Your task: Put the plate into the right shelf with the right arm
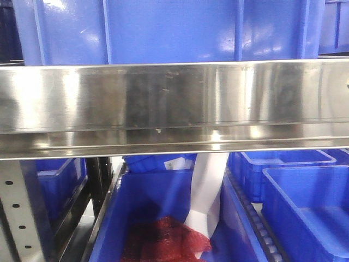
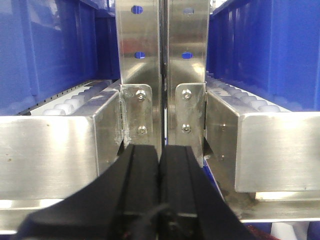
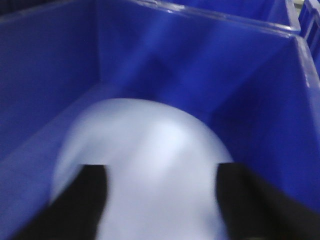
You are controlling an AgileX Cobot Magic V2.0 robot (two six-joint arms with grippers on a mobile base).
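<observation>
In the right wrist view a white plate (image 3: 150, 145), blurred, lies on the floor of a blue bin (image 3: 150, 55). My right gripper (image 3: 160, 170) hovers just over the plate's near part. Its two black fingers (image 3: 92, 190) stand wide apart over the plate and grip nothing. In the left wrist view my left gripper (image 2: 160, 155) is shut and empty, its tips close in front of two steel shelf uprights (image 2: 162, 75). Neither gripper shows in the front view, and I cannot pick out the plate there.
A wide steel shelf beam (image 1: 174, 103) crosses the front view, with a large blue bin (image 1: 163, 30) above it. Below are blue bins (image 1: 305, 207), one holding red mesh (image 1: 163, 240) and a white upright shape (image 1: 209, 191). Roller rails (image 2: 75, 100) flank the uprights.
</observation>
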